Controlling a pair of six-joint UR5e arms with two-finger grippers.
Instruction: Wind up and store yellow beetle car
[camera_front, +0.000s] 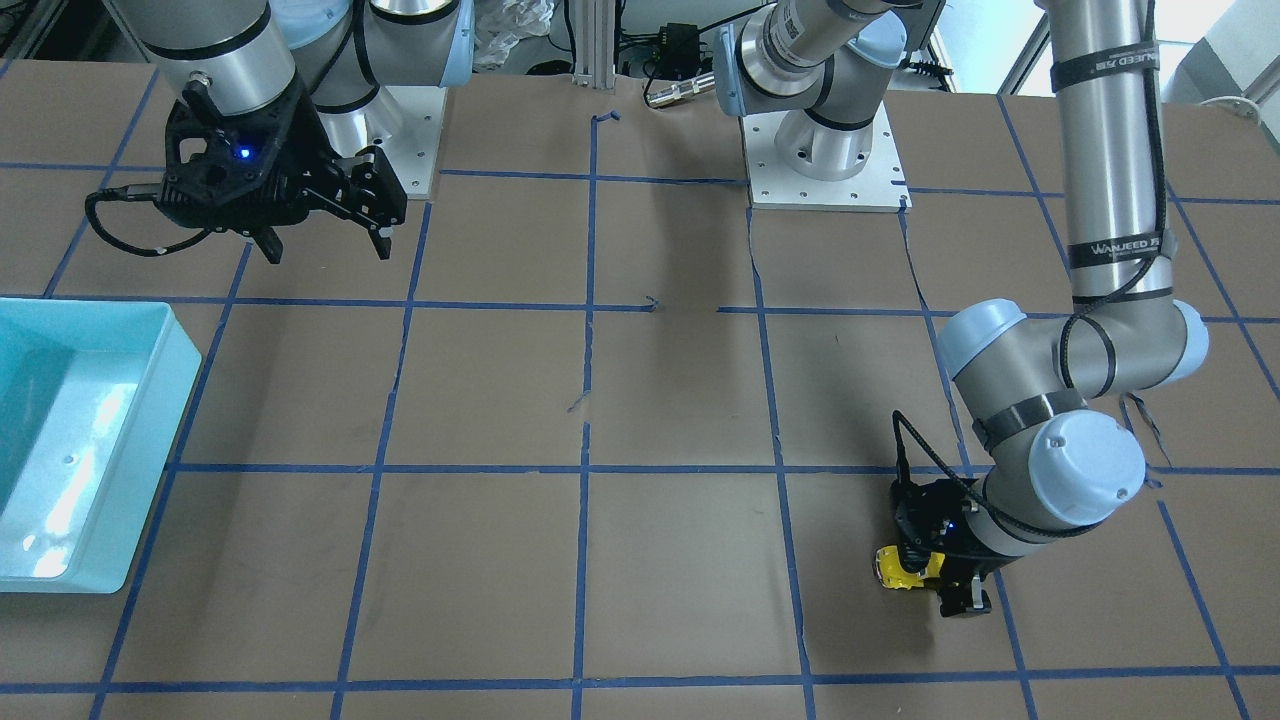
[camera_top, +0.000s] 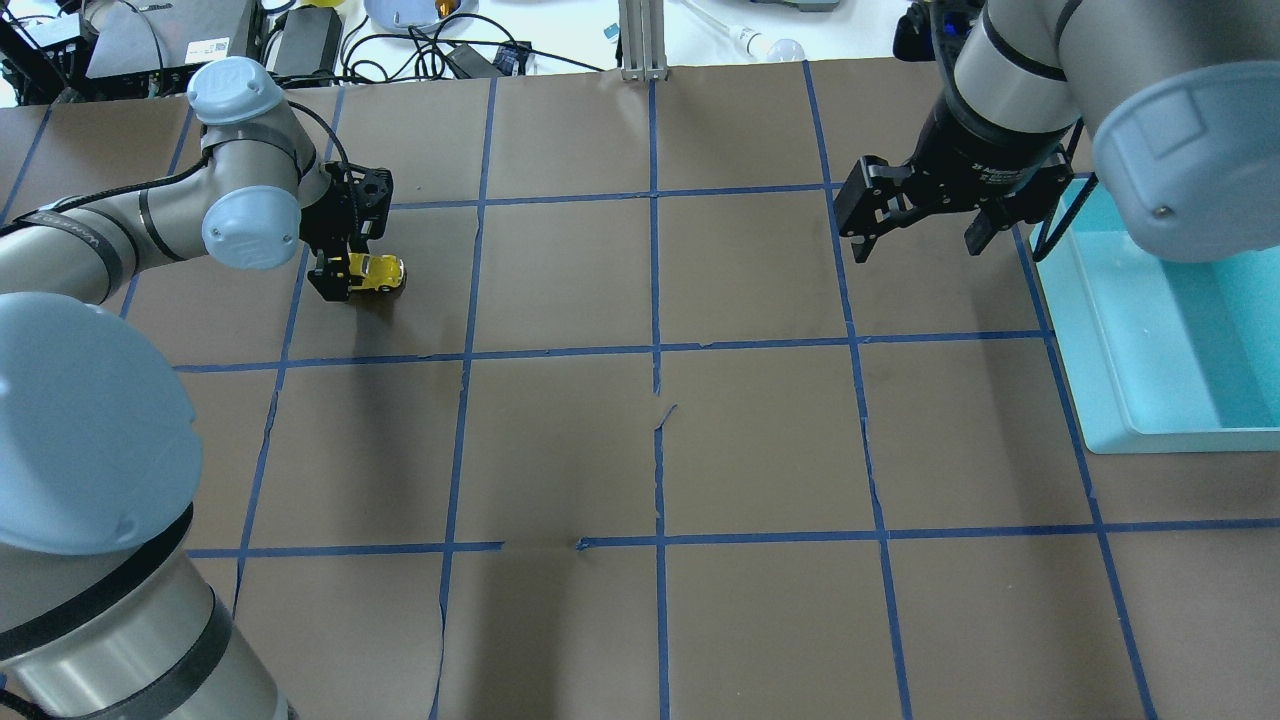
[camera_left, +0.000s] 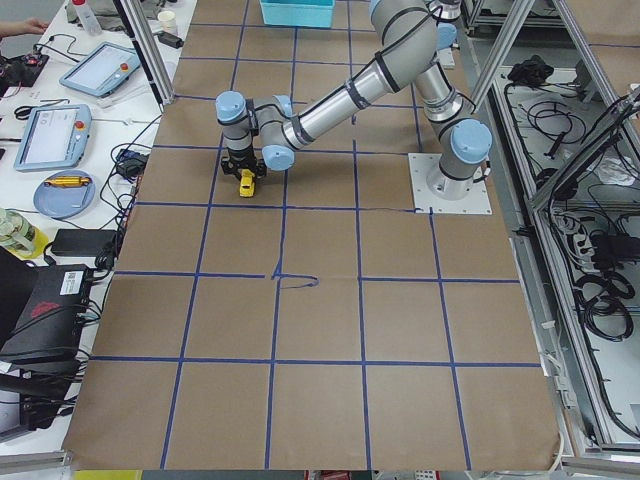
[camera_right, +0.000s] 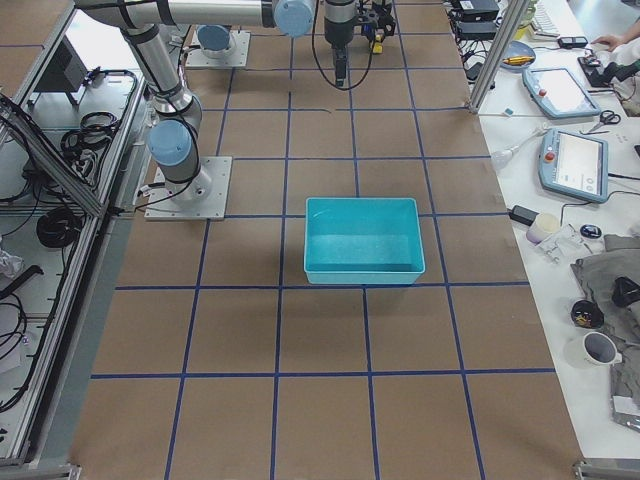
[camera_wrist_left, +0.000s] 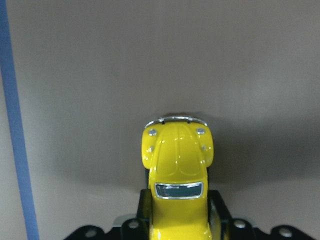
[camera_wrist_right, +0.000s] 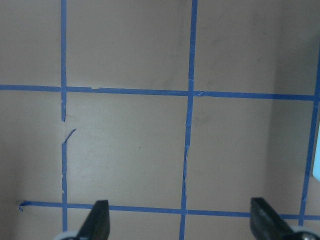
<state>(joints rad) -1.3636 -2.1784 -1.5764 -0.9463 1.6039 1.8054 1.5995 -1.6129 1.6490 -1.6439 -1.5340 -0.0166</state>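
The yellow beetle car is small and glossy, with a silver bumper. It sits between the fingers of my left gripper, which is opening around its rear half. The car is low over the brown table at the far left, nose pointing toward the table's middle. I cannot tell if its wheels touch. It also shows in the front-facing view and the left view. My right gripper is open and empty, hanging above the table next to the bin; its fingers are spread wide.
A light blue bin stands on the table's right half, with nothing showing inside; it also shows in the front-facing view and the right view. Blue tape lines grid the brown table. Cables and devices lie beyond the far edge.
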